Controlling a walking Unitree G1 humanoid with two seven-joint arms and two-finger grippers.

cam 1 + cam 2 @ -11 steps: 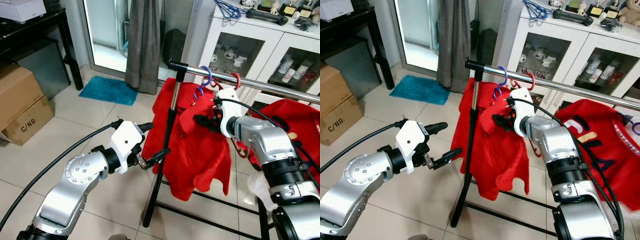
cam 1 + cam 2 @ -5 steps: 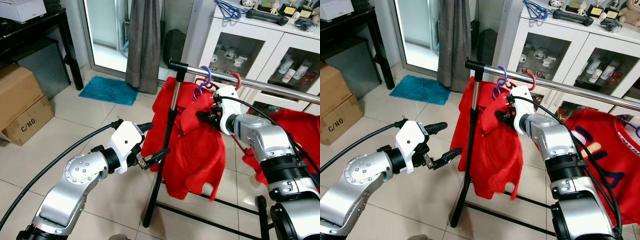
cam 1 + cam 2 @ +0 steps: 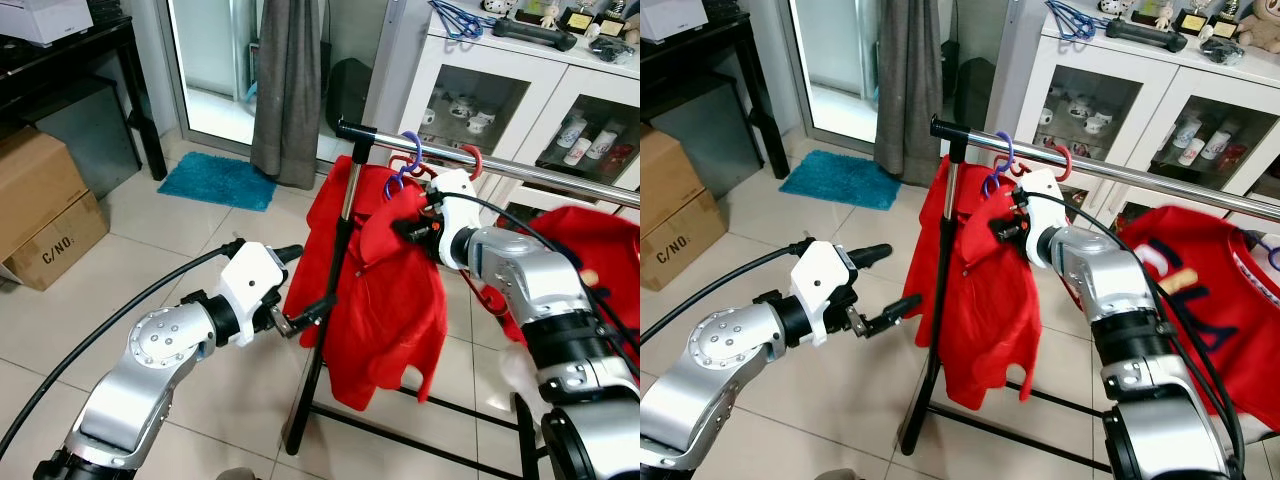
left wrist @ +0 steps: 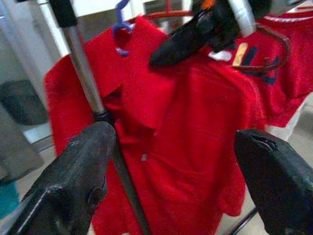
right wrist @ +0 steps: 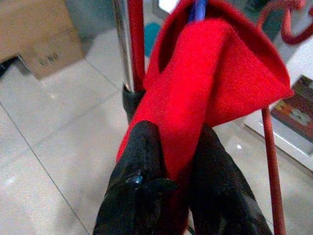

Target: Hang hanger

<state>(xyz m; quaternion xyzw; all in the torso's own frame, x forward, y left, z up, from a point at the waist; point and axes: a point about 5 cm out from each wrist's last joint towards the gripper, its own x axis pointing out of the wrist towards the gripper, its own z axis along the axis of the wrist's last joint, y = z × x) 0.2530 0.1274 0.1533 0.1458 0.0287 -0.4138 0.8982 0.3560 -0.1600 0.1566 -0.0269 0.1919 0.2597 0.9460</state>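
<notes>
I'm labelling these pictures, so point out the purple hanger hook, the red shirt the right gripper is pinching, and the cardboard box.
purple hanger hook [image 3: 413, 158], left eye view, on its curve over the rail.
red shirt [image 3: 385, 300], left eye view, on its front panel.
cardboard box [image 3: 40, 205], left eye view, on its side.

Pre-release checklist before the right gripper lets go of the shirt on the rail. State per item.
1. Purple hanger hook over the rail: ok, it curls over the bar.
2. Right gripper grip: ok, fingers pinch a fold of the red shirt.
3. Shirt seated on the hanger: cannot tell, one side is bunched by the pinch and the shoulders are hidden.
4. Left gripper out of the way: ok, open, beside the rack's upright pole and holding nothing.
5. Neighbouring red hanger: ok, hooked on the rail next to the purple one.
6. Shirt hem off the floor: ok, it hangs above the rack's base bar.
</notes>
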